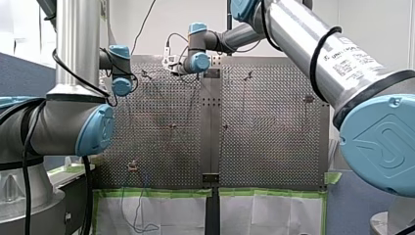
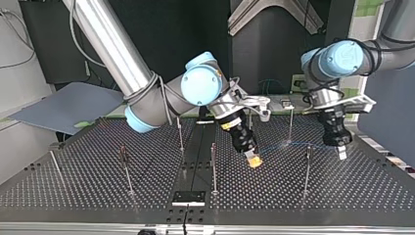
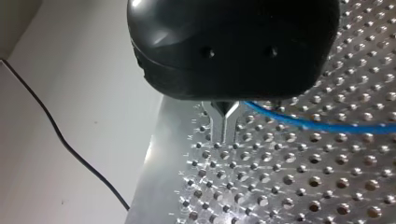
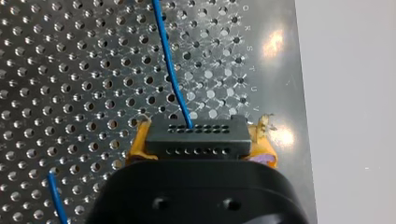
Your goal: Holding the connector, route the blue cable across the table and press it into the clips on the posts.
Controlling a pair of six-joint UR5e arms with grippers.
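Note:
In the right wrist view my right gripper (image 4: 200, 140) is shut on the black connector (image 4: 198, 140), which sits between its yellow pads (image 4: 136, 145). The blue cable (image 4: 169, 65) leaves the connector and runs away over the perforated table. In the top view this gripper (image 2: 253, 160) hangs low near the middle, and the cable (image 2: 303, 144) stretches to the view's right as far as my left gripper (image 2: 341, 152). In the left wrist view my left gripper's metal fingers (image 3: 224, 119) are pressed together, with the cable (image 3: 317, 125) coming out at their base.
Several thin posts stand on the table, among them one (image 2: 290, 125) by the cable, one (image 2: 307, 171) nearer the camera and one (image 2: 213, 166) at the centre seam. A cable loop (image 1: 139, 215) hangs over the taped edge. A black wire (image 3: 60, 140) lies off the table.

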